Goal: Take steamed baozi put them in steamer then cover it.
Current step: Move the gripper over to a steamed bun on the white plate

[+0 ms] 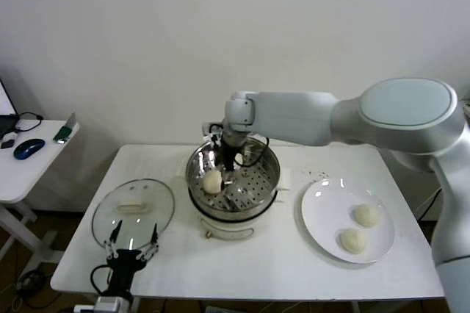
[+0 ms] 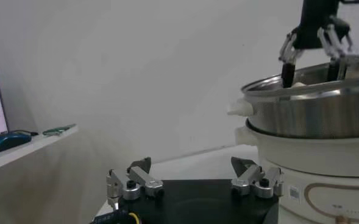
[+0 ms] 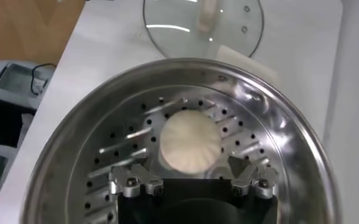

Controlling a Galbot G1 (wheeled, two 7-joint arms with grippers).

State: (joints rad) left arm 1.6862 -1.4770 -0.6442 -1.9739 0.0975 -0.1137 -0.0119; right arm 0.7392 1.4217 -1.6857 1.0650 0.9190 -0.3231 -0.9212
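Observation:
The steamer [image 1: 253,181] stands mid-table on its white base. Two baozi [image 1: 212,181] lie on its perforated tray. My right gripper [image 1: 228,164] reaches down into the pot, open. In the right wrist view the gripper [image 3: 188,164] has one of them lying free just beyond its spread fingertips. Two more baozi [image 1: 366,215] [image 1: 353,239] sit on the white plate [image 1: 323,217] to the right. The other one in the steamer is partly hidden behind my right gripper. The glass cover [image 1: 117,214] lies flat left of the steamer, also in the right wrist view [image 3: 179,27]. My left gripper [image 1: 132,245] waits open at the table's front left, by the cover's near edge.
A white side table [image 1: 22,173] with a blue mouse [image 1: 28,148] stands beyond the table's left edge. The wall is close behind the steamer. The left wrist view shows my left gripper [image 2: 190,165] beside the steamer's base [image 2: 313,164], and my right gripper [image 2: 310,61] above the pot rim.

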